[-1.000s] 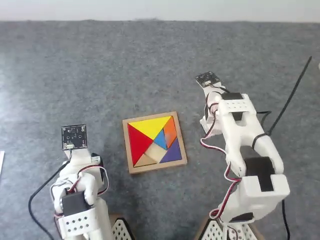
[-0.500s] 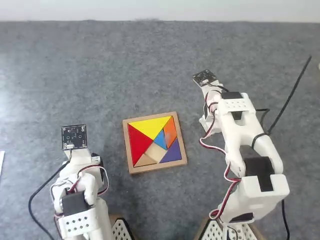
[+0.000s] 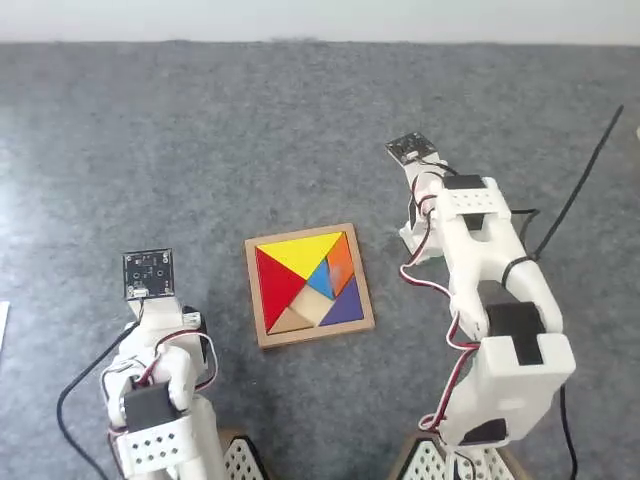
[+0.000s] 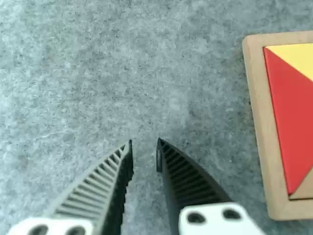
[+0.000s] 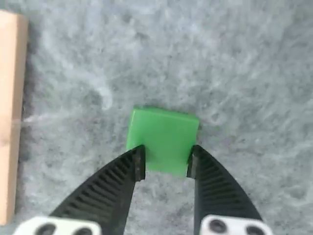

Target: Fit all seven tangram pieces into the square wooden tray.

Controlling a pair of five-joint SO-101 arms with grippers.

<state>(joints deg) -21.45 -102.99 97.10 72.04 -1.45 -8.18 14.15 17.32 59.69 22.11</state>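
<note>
A grey felt-covered worktop (image 3: 150,130) is seen from above, with two white robot arms at its near edge. A square wooden tray (image 3: 255,300) lies flat between them.

Inside the tray a yellow triangle (image 3: 300,254) fills the far side. A red triangle (image 3: 274,290) fills the side nearer the left arm. A small blue triangle (image 3: 322,281) sits at the middle. An orange piece (image 3: 341,264) lies along the side nearer the right arm, with a purple triangle (image 3: 346,306) below it. The rest of the tray, along its near edge, is pale wood colour; whether that is a piece or bare tray floor cannot be told.

The green square (image 5: 164,134) lies outside the tray on the grey felt. It is on the right arm's side, with a strip of felt between it and the tray's rim. The right hand (image 5: 165,164) is over it, its black ridged fingers parted and not gripping its sides.

The left hand (image 4: 144,143) hangs over bare felt beside the tray's red corner. Its fingers are slightly parted with nothing between them.
</note>
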